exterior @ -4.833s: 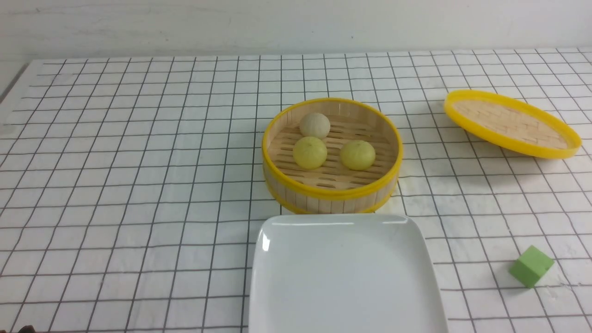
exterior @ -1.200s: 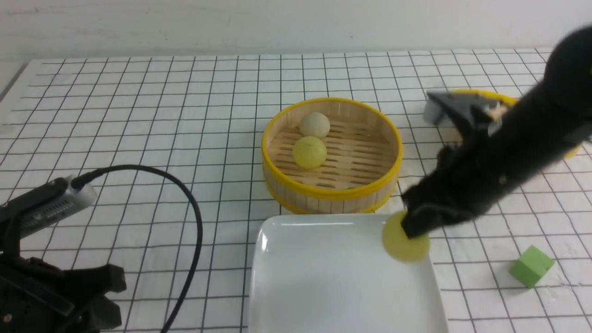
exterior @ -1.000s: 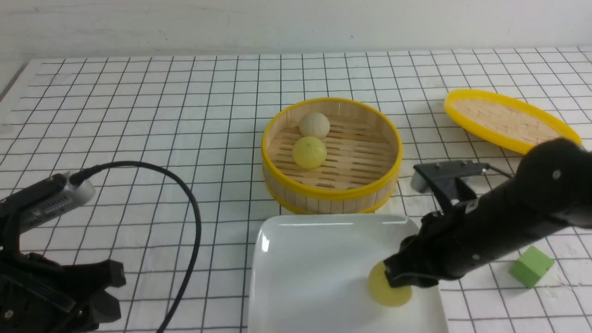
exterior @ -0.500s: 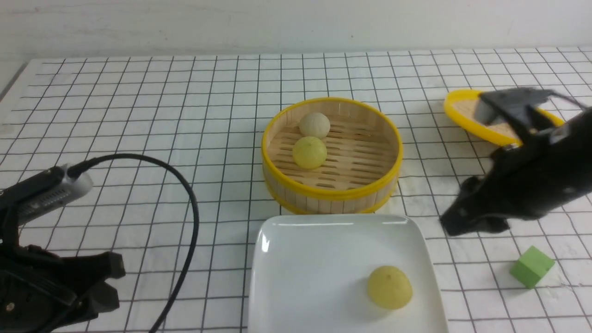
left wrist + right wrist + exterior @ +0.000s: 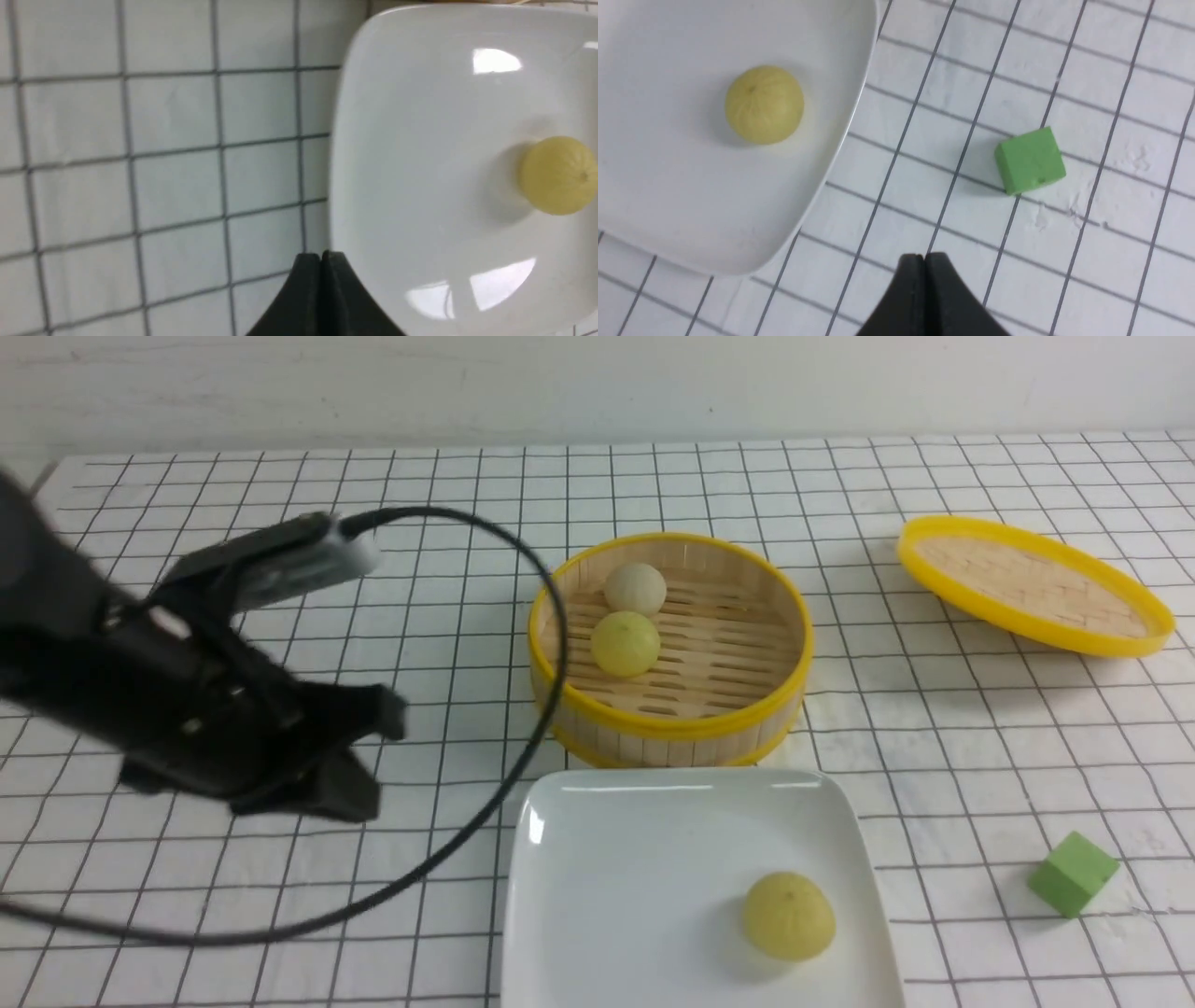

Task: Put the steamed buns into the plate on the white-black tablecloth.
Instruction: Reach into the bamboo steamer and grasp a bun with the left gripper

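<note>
Plate lower centre: glossy white, smooth, bright glaze-like highlights. Tablecloth: matt cloth, slightly wrinkled. Steamer basket: pale wood slats, shiny yellow plastic-looking rims; lid upper right: woven strips, same yellow rim. Steamed buns: matt, faintly creased. Green cube: matt, foam-like.

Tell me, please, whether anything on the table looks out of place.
A green cube sits on the tablecloth right of the plate; it matches nothing else. The steamer lid lies inner side up, apparently tilted. Nothing looks spilled or damaged.
</note>
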